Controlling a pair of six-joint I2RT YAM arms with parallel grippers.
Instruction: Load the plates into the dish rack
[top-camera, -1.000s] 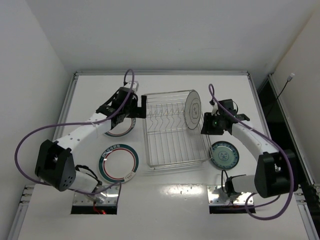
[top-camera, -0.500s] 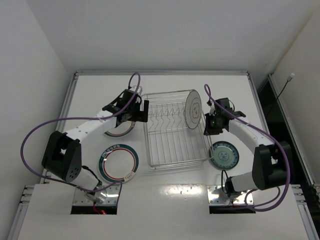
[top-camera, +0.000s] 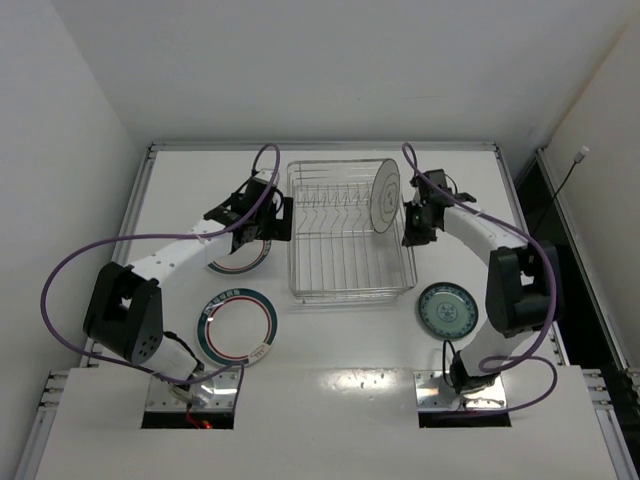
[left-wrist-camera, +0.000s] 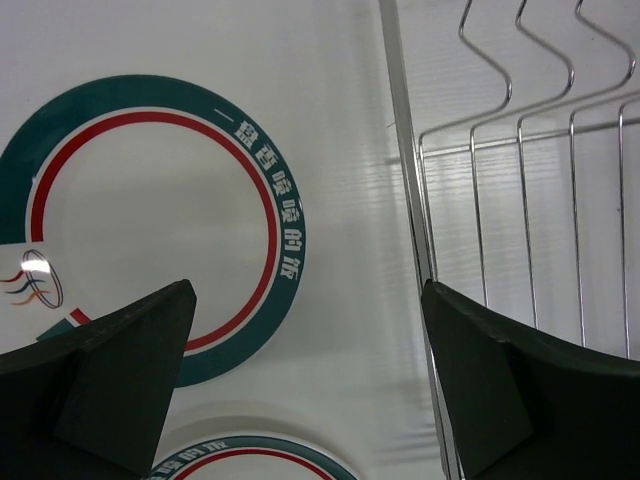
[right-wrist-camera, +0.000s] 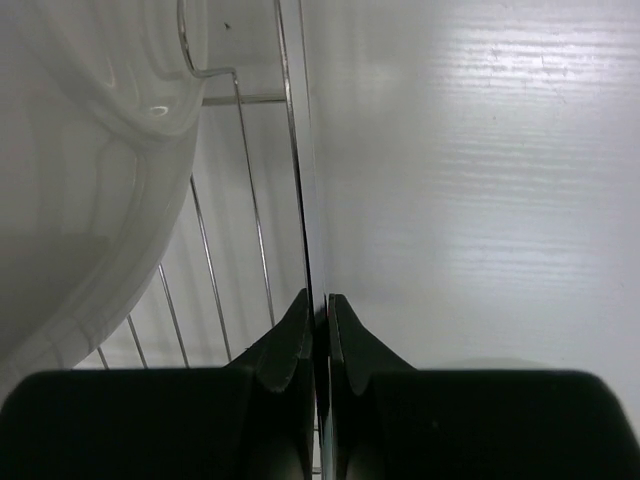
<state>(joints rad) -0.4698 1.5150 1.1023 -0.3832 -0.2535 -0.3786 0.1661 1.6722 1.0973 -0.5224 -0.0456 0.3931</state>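
Counter (top-camera: 350, 360): flat, matte white, metal-edged, boxed in by plain white walls (top-camera: 300, 60).
Rack (top-camera: 350, 265): silver wire, rectangular, mid-counter.
Dark-rimmed plate (top-camera: 384, 197): glossy white, upright at the rack's right end.
Ringed plate (top-camera: 238, 327): teal and red bands, flat, left of the rack.
Second ringed plate (top-camera: 240, 262): flat beside the rack's left wall, under the left claw (left-wrist-camera: 308, 290), which gapes wide and holds nothing.
Green plate (top-camera: 447, 308): small, patterned, flat, right of the rack.
Right claw (right-wrist-camera: 318, 300): pinched tight on the rack's right rim wire.

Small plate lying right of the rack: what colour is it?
The small plate is teal-green, patterned; top external view.
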